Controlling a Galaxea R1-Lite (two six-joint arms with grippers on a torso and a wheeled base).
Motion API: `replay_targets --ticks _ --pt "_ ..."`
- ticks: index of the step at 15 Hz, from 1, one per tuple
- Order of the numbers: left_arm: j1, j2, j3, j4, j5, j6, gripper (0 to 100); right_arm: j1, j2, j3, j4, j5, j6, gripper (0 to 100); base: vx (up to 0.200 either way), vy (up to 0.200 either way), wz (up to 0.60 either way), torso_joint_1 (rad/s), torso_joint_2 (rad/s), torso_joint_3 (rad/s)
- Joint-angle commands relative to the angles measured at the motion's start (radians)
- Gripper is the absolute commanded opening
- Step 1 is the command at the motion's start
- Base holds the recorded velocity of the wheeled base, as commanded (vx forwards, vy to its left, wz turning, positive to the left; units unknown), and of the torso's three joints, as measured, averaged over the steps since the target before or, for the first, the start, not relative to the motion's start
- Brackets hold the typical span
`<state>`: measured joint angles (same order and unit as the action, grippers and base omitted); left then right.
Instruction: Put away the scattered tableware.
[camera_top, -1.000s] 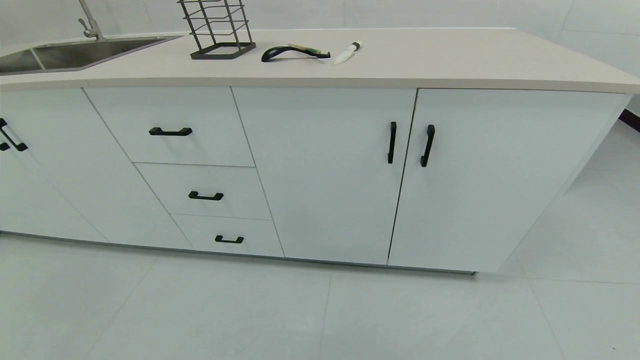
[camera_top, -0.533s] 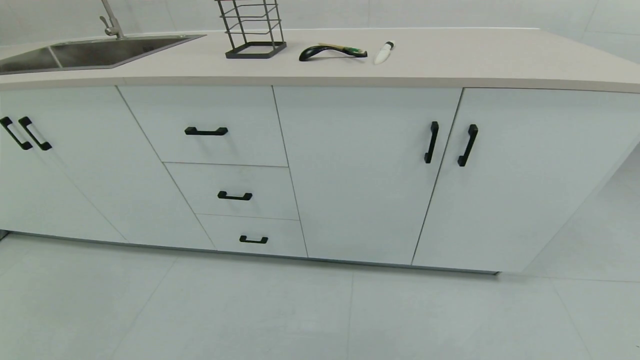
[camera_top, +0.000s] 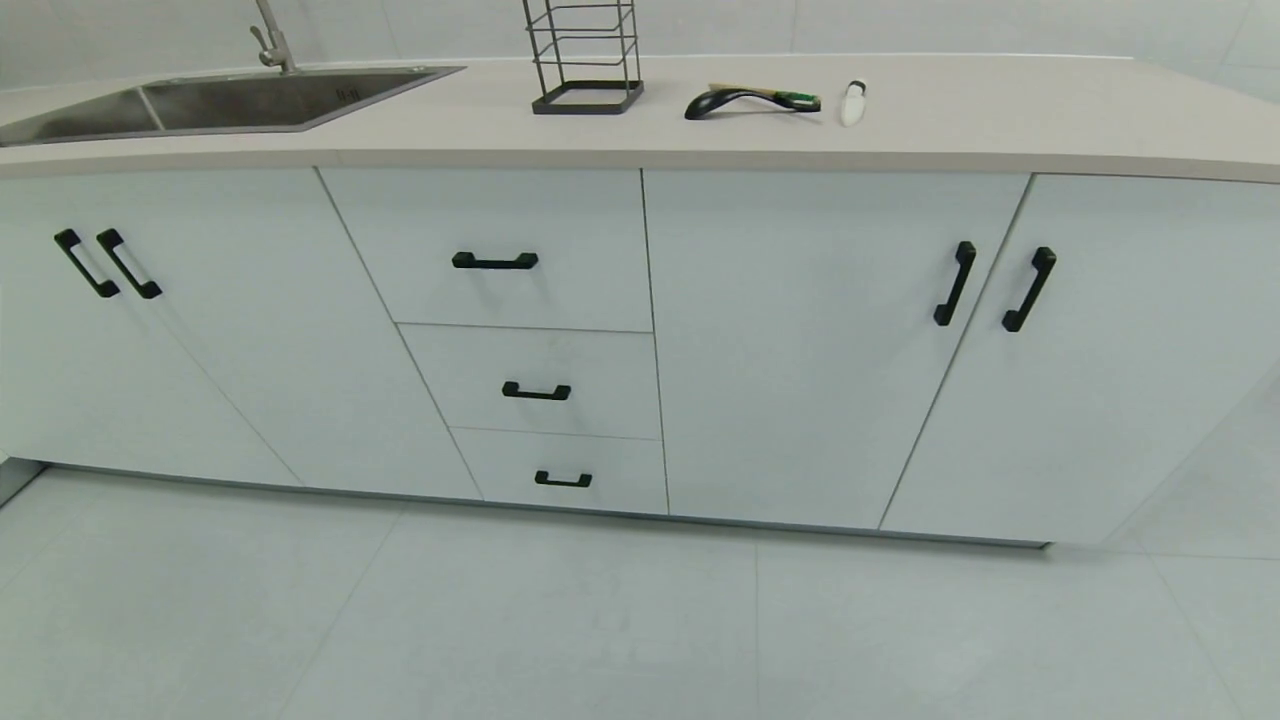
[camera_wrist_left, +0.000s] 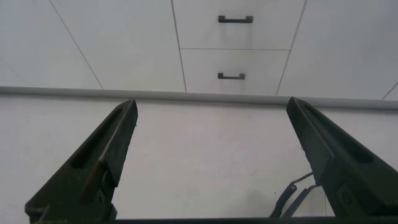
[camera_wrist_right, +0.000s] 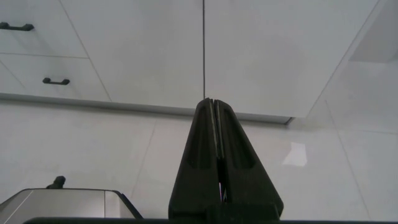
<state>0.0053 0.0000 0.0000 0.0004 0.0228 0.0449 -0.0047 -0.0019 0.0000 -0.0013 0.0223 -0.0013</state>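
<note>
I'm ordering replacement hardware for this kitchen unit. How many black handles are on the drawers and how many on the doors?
Drawer handles: 3
Door handles: 4
Total: 7

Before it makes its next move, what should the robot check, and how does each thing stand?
1. Tableware in sight: ok, black utensil and white utensil lie on the counter.
2. Rack upright: ok.
3. Left gripper open, empty: ok.
4. Right gripper open: not ok, shut.
5. Drawers shut: ok.
6. Tableware within reach: cannot tell.
</note>
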Motion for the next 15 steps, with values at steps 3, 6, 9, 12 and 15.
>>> replay_targets --ticks 3,6,9,12,15 --pt "0.001 0.000 0.000 0.000 0.000 0.000 100 0.000 0.002 0.000 0.000 0.001 0.000 0 0.000 0.000 0.00 0.000 0.00 0.000" --pt "0.001 0.000 0.000 0.000 0.000 -0.003 100 0.000 0.002 0.000 0.000 0.001 0.000 0 0.000 0.000 0.00 0.000 0.00 0.000" --pt "0.001 0.000 0.000 0.000 0.000 -0.016 100 0.000 0.002 0.000 0.000 0.001 0.000 0 0.133 0.000 0.00 0.002 0.00 0.002" --pt "0.001 0.000 0.000 0.000 0.002 -0.025 100 0.000 0.002 0.000 0.000 -0.001 0.000 0 0.200 0.000 0.00 0.001 0.00 0.007" --pt "0.001 0.000 0.000 0.000 0.000 -0.008 100 0.000 0.002 0.000 0.000 0.002 -0.003 0 0.067 0.000 0.00 -0.001 0.00 0.001"
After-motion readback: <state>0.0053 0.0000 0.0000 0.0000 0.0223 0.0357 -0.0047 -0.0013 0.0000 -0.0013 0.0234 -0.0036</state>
